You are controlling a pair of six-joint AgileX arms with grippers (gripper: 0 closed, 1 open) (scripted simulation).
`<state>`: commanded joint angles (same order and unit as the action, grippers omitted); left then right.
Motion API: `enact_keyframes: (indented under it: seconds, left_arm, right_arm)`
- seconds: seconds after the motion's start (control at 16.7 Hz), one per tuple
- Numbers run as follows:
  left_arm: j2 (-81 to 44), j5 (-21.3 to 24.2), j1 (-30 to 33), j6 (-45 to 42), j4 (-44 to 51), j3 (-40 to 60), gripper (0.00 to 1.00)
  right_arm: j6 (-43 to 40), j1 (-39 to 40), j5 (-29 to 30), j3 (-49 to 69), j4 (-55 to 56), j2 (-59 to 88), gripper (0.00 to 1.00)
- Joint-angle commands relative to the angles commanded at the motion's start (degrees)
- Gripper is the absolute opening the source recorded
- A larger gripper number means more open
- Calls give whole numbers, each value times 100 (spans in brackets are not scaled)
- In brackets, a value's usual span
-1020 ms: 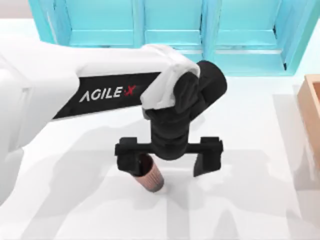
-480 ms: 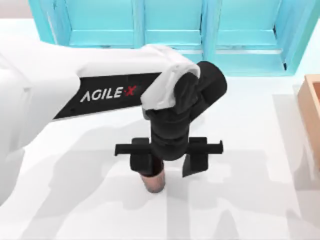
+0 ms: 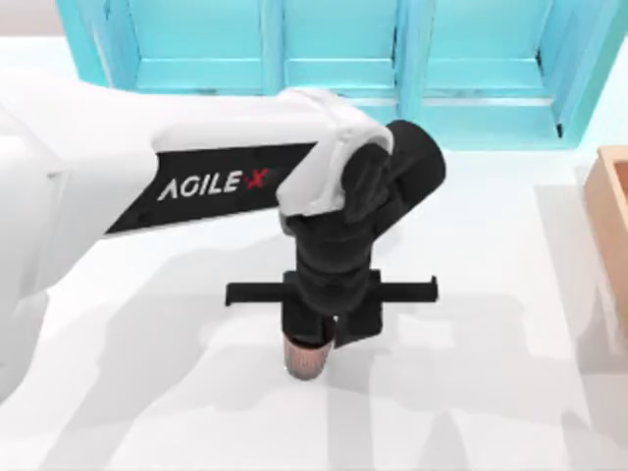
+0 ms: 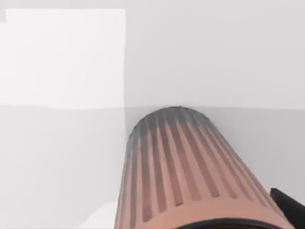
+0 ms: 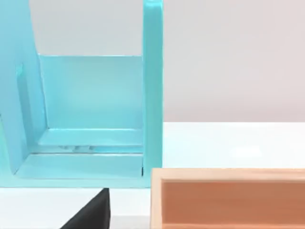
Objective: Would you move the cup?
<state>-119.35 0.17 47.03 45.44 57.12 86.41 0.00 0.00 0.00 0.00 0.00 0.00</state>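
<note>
My left gripper (image 3: 320, 329) clenched around the ribbed coppery cup (image 3: 306, 359), cup upright on the white table (image 3: 491, 392), mid-table

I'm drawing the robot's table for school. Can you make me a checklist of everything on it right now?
Surface: white table, shadows across it.
Job's things: coppery ribbed cup standing near the middle of the table.
Clutter: wooden box at the table's right edge.
Grippers: left hand shut on the cup from above; right hand: cannot tell.
Cables: nothing seen.
Surroundings: turquoise shelf unit along the far edge.
</note>
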Motion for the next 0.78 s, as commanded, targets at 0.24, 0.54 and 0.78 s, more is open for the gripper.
enact_keyframes:
  seconds: [0.24,0.54,0.78]
  left_arm:
    - [0,0,0,0,0,0,0]
    - [126,20,-202,-208,46,-63,0]
    - [696,106,-1282,-1263,254,-433,0]
  right_arm:
    - [0,0,0,0,0,0,100]
    - [0,0,0,0,0,0,100]
    - [0,0,0,0,0,0,100]
